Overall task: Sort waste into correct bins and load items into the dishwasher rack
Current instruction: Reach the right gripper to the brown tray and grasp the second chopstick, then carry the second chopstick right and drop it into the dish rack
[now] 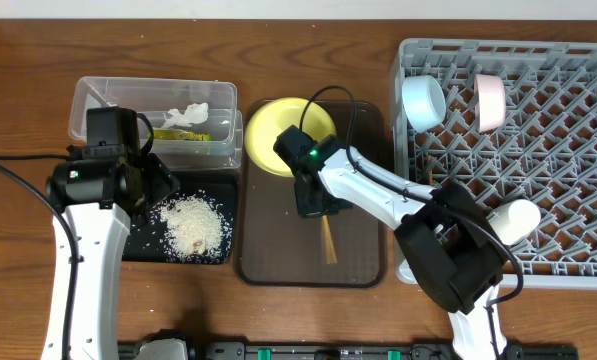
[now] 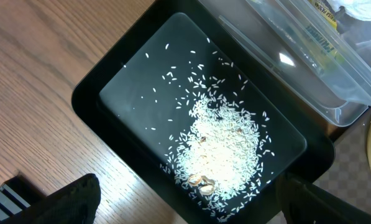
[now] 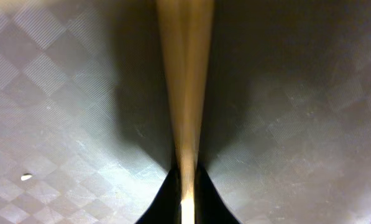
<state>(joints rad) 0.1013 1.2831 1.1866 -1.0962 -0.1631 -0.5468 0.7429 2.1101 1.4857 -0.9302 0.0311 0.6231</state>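
**Overhead.** The dishwasher rack [image 1: 558, 150] fills the right edge of the worktop [image 1: 38, 60]. The light blue bowl [image 1: 423, 102] is tipped on its side at the rack's far-left part. The small pale cup [image 1: 490, 100] is just beside it, and the white bowl [image 1: 518, 218] is by the rack's near rim, partly behind my right arm.

The brown serving tray [image 1: 273, 245] is mid-worktop, and the yellow plate [image 1: 273, 135] sits at its far-left corner. The chopsticks [image 1: 328, 240] are held just over that tray, pointing at the near edge. The right tool [image 1: 318, 205] is down on their far end.

The clear tub [image 1: 98, 100] is toward the far-left corner and holds the snack wrapper [image 1: 183, 135] and the tissue [image 1: 188, 113]. The black tray [image 1: 138, 245] is just beside it on the near side, with the rice [image 1: 193, 222] heaped inside. The left tool [image 1: 156, 190] hangs over the black tray's left part.

**Left wrist.** The black tray [image 2: 135, 106] is below with the rice [image 2: 222, 149] piled in it. The clear tub [image 2: 334, 93] is at its far side, and the snack wrapper [image 2: 316, 31] shows through the wall. The left tool [image 2: 194, 202] is spread wide: its dark fingers [image 2: 73, 199] are at the bottom corners, with nothing gripped.

**Right wrist.** The chopsticks [image 3: 185, 81] run straight up the middle, blurred. The right tool [image 3: 185, 199] is pressed together, pinching the chopsticks low over the brown serving tray [image 3: 297, 124].
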